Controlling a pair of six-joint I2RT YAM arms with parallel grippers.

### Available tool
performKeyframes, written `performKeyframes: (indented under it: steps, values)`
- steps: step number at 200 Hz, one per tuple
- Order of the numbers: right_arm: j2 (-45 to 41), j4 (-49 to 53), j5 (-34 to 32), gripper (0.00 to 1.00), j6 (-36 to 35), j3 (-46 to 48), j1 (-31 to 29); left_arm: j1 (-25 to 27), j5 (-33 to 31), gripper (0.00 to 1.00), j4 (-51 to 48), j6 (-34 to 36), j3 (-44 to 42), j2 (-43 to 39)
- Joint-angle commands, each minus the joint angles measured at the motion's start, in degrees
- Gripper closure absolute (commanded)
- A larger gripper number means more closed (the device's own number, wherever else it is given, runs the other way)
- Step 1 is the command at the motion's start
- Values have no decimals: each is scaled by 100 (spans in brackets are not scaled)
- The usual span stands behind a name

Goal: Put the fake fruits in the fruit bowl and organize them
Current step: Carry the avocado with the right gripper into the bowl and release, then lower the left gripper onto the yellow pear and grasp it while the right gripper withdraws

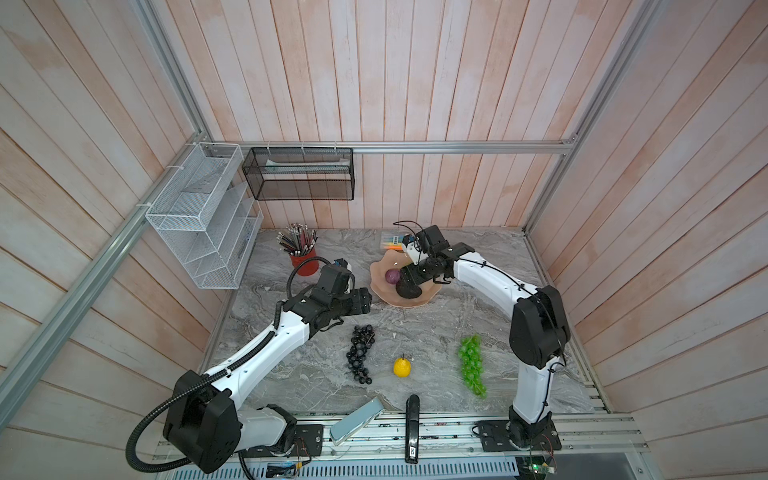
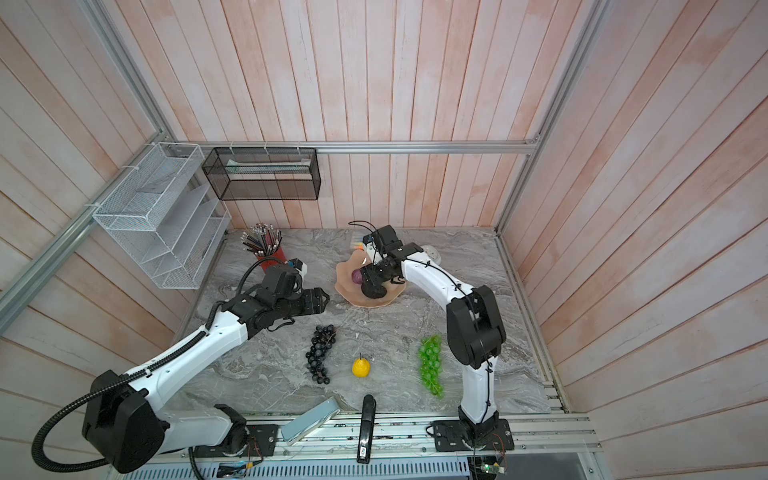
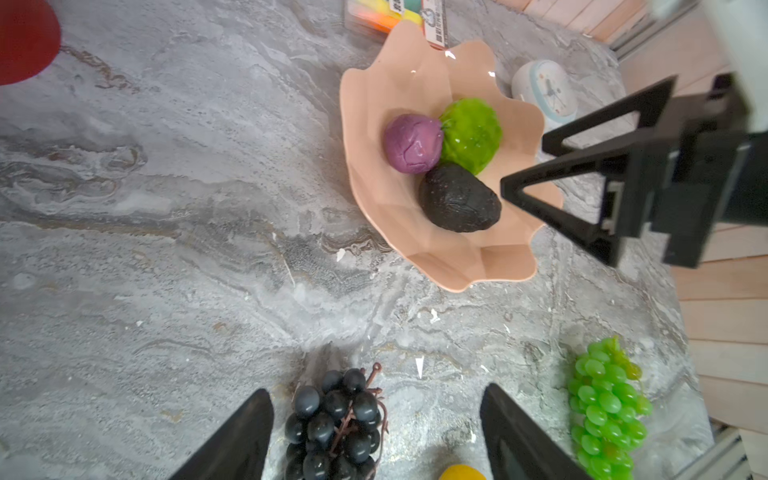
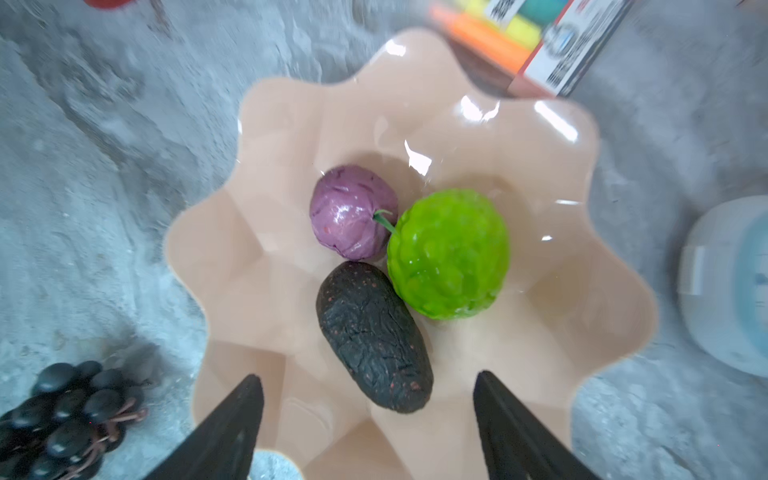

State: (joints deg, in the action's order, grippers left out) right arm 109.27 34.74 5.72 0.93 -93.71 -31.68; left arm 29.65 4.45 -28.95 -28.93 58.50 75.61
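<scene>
On a marbled grey tabletop [image 1: 299, 374], the right gripper [image 4: 368, 376] hangs empty, jaws apart, over the fruit bowl [image 4: 216, 232] and its avocado [image 4: 374, 345], while the left gripper [image 3: 378, 390], also spread, hovers near the black grape bunch [image 3: 332, 424], probably light and floppy, best pinched across its stem.

1. Marker pack [image 4: 490, 37], just behind the fruit bowl [image 4: 266, 232]: its white label [image 4: 582, 54] carries a barcode and dark print, too blurred to read in either wrist view.
2. Round white clock [image 3: 544, 89], just beside the fruit bowl: marks show on the face, but no numeral is legible.
3. Black stapler-like tool [image 1: 412, 415], well in front of the fruit bowl at the tabletop [image 1: 415, 332] edge: a small white sticker [image 1: 412, 452] bears dark characters too small to read.
</scene>
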Motion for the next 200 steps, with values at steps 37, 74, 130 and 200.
performKeyframes:
  steps: [37,74,130,200]
  values:
    - [-2101,-1511,-117,20,760,2281,-40,615,534,20,-645,260,464,536]
    - [-3130,-2357,-236,21,1093,3725,43,1595,390,20,-402,43,560,960]
    - [-3767,-2844,-306,21,1380,4730,316,2396,163,20,-636,-210,690,1824]
    - [-3890,-3175,-233,20,1507,5055,523,2985,232,18,-846,-683,436,1980]
